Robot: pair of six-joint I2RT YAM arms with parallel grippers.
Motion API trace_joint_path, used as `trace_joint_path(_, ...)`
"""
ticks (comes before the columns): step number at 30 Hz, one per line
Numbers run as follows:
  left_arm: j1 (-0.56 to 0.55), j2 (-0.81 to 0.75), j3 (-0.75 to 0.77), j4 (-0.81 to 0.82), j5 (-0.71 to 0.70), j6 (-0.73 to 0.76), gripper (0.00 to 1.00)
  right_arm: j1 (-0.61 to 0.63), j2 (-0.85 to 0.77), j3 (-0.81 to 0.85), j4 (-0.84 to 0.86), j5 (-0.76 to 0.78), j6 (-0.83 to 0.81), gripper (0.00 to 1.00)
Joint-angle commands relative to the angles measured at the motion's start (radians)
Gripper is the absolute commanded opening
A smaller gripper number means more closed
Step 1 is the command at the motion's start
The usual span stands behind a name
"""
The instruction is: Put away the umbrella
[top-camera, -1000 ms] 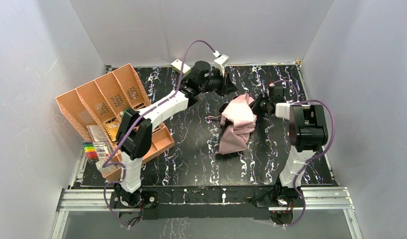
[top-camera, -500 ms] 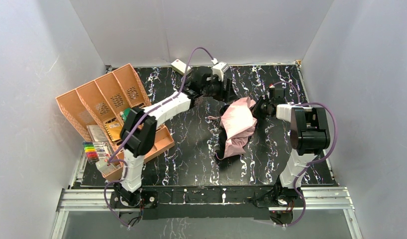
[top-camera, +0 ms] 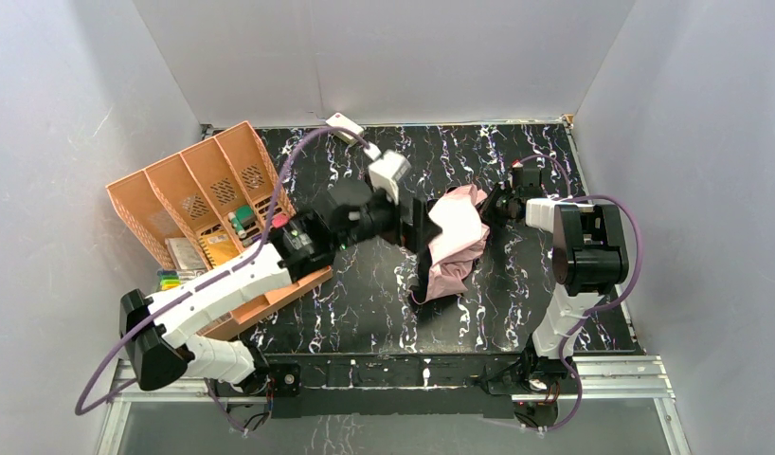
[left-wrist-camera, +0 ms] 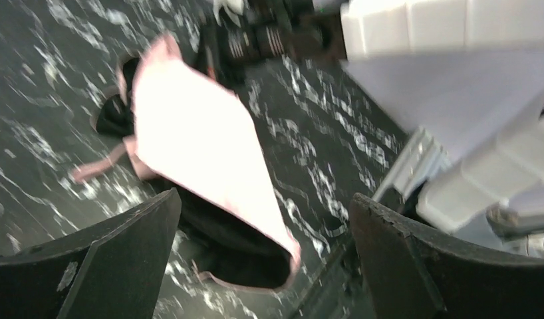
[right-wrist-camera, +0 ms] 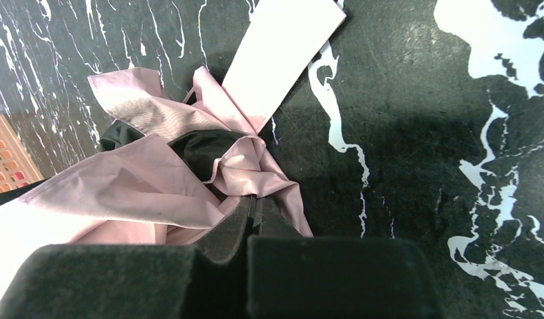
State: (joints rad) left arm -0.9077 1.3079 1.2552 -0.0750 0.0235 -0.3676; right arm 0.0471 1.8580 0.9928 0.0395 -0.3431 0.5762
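The umbrella (top-camera: 455,239) lies crumpled mid-table, shiny pink fabric with black lining showing and a pink strap trailing. My right gripper (top-camera: 495,202) is at its far right edge, shut on a fold of the pink fabric; in the right wrist view the closed fingertips (right-wrist-camera: 254,201) pinch the umbrella (right-wrist-camera: 143,193). My left gripper (top-camera: 420,225) hovers just left of the umbrella, jaws wide open and empty. The left wrist view is blurred and shows the umbrella (left-wrist-camera: 203,153) beyond and between the spread fingers of the gripper (left-wrist-camera: 266,256), apart from both.
An orange divided basket (top-camera: 202,185) with small items stands at the left, with a row of coloured markers (top-camera: 175,281) in front of it. A small cream box (top-camera: 344,126) lies at the far edge. White walls enclose the table on three sides.
My left gripper opened and swung nearer, from above the umbrella's far edge to the umbrella's left side. The fabric sagged and narrowed. The right gripper stayed shut in place.
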Motion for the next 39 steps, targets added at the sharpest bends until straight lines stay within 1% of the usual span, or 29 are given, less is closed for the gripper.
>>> trace_joint_path(1,-0.128,0.003,-0.1,-0.129,-0.159,-0.091,0.98,-0.002,0.031,0.011,-0.038,0.049,-0.022,0.0)
trace_joint_path(3,-0.155,0.005,-0.128,-0.129,-0.176,-0.118,0.98,-0.001,0.03,0.004,-0.038,0.05,-0.022,0.0)
trace_joint_path(7,-0.182,0.043,-0.137,-0.125,-0.189,-0.13,0.98,-0.001,0.033,-0.003,-0.036,0.043,-0.021,0.0)
trace_joint_path(11,-0.188,0.081,-0.133,-0.073,-0.149,-0.123,0.98,-0.001,0.033,-0.001,-0.036,0.043,-0.021,0.0)
trace_joint_path(13,-0.188,0.098,-0.132,-0.046,-0.133,-0.119,0.95,0.0,0.032,0.001,-0.038,0.042,-0.022,0.0)
trace_joint_path(18,-0.188,0.136,-0.118,0.008,-0.104,-0.107,0.78,-0.001,0.032,0.001,-0.038,0.044,-0.025,0.0)
trace_joint_path(23,-0.188,0.172,-0.099,0.021,-0.091,-0.09,0.61,-0.002,0.034,-0.002,-0.038,0.047,-0.027,0.0)
trace_joint_path(26,-0.188,0.184,-0.089,0.028,-0.091,-0.08,0.41,-0.002,0.036,0.001,-0.038,0.047,-0.027,0.0)
trace_joint_path(27,-0.188,0.188,-0.081,0.027,-0.096,-0.073,0.33,-0.002,0.037,0.001,-0.038,0.047,-0.027,0.0)
trace_joint_path(28,-0.188,0.191,-0.071,0.028,-0.101,-0.065,0.29,-0.002,0.038,0.003,-0.038,0.047,-0.028,0.0)
trace_joint_path(29,-0.188,0.194,-0.057,0.03,-0.106,-0.054,0.23,-0.001,0.038,0.003,-0.038,0.047,-0.029,0.0)
trace_joint_path(32,-0.188,0.211,0.002,0.029,-0.125,-0.008,0.1,-0.001,0.043,0.007,-0.038,0.034,-0.039,0.0)
trace_joint_path(34,-0.186,0.23,0.055,0.029,-0.13,0.031,0.05,0.0,0.044,0.009,-0.032,0.008,-0.056,0.0)
trace_joint_path(39,-0.16,0.295,0.192,0.024,-0.116,0.115,0.01,0.026,0.069,0.036,-0.034,-0.077,-0.114,0.0)
